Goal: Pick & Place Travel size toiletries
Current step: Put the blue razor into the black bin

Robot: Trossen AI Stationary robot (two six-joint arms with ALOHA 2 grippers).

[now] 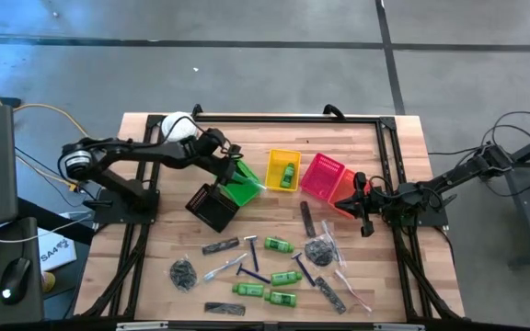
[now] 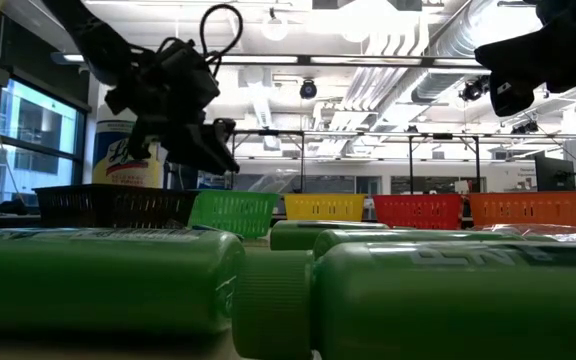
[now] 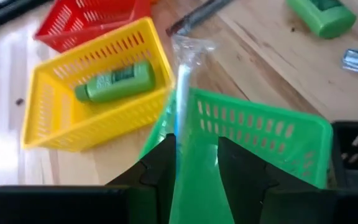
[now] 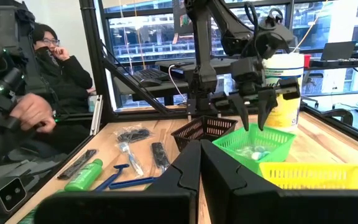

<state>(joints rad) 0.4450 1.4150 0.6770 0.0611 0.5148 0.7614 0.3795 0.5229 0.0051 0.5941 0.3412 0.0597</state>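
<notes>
Sorting station, wooden desk (image 1: pixel 155 267), five small baskets in a row: black, green, yellow, red, orange. Left tool (image 3: pixel 194 165) sits directly above the green basket (image 3: pixel 260 134), fingers parted to a narrow gap, with a clear-wrapped toothbrush (image 3: pixel 182 93) leaning aslant over the rim, its lower end inside the basket; whether the fingers grip it cannot be told. Step in hand, by judgement: release of the toothbrush into the green basket. Right tool (image 4: pixel 199 163) waits closed and empty near the orange basket (image 1: pixel 346 198). Yellow basket (image 3: pixel 73 106) holds one green mini bottle (image 3: pixel 114 82). Remaining toiletries lie loose on the near half of the desk: green bottles, blue razors (image 1: pixel 251 273), black combs (image 1: pixel 307 220), mesh bundles (image 1: pixel 182 273). Next move calls for lifting clear of the basket rim, then choosing another loose item.
</notes>
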